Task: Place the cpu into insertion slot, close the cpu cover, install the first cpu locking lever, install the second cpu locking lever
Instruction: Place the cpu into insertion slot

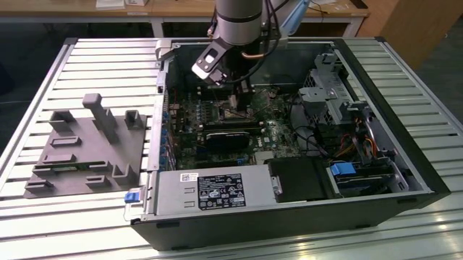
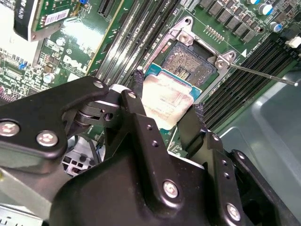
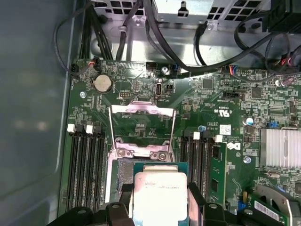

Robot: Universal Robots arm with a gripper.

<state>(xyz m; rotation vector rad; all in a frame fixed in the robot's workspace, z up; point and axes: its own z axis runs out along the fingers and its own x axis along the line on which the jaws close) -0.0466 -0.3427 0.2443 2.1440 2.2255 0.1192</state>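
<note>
While the cpu [image 2: 162, 107] hangs over the near edge of the insertion slot [image 2: 189, 59], the gripper [image 2: 167, 98] is clamped on it. One black finger [image 2: 136, 87] presses on each of two opposite edges, and the silvery top is left bare between them. I cannot tell whether the chip touches the socket rim.

In the first wrist view the cpu cover [image 3: 141, 109] is swung open and lies back on the far side of the slot [image 3: 123, 172].

In the exterior view the arm reaches down into the open computer case [image 1: 289, 227], over the far part of the motherboard [image 1: 190, 116].

The chip looks light, thin and stiff, with a smooth lid that would slip under a loose hold. The edges are the right place to take it — its underside and the socket contacts are probably fragile, so it needs seating flat without force.
</note>
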